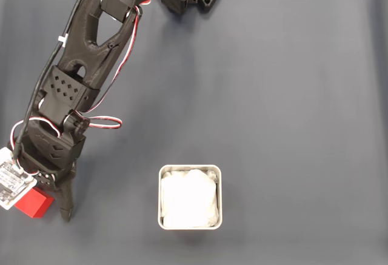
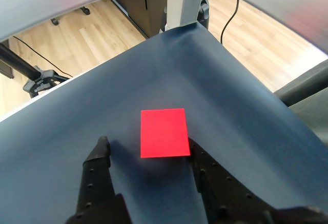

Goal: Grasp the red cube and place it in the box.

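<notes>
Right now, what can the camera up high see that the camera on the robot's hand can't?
The fixed view alone shows the box with its white wrinkly lining, and the long black arm with its wires. The wrist view alone shows the wooden floor beyond the table's edge. Both show the red cube on the dark table and the gripper open, with the cube beside one finger.
</notes>
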Robot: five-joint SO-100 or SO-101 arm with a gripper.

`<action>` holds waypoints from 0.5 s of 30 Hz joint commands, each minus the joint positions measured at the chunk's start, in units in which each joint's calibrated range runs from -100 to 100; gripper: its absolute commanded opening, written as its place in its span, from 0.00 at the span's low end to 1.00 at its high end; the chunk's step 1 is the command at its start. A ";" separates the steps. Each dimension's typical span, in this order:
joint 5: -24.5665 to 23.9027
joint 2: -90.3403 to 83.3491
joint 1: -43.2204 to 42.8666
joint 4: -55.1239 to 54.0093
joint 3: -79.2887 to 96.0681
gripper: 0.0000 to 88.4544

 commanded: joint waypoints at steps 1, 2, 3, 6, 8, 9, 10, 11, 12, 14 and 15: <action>-0.59 -1.70 -0.93 -1.40 -2.72 0.37; -0.59 -1.70 -0.93 -1.40 -2.91 0.37; -0.63 -1.70 -1.00 -1.65 -2.91 0.37; -0.78 -1.79 -1.00 -2.63 -2.91 0.36; -0.83 -1.79 -1.00 -3.04 -2.91 0.34; -0.78 -1.79 -1.00 -3.04 -3.00 0.32; -0.78 -1.79 -1.00 -3.04 -3.00 0.30; -0.83 -1.79 -1.00 -3.04 -3.00 0.27; -0.83 -1.96 -1.00 -3.04 -3.00 0.26; -0.83 -2.05 -1.00 -3.04 -3.00 0.22; -0.83 -2.14 -1.00 -3.04 -3.00 0.21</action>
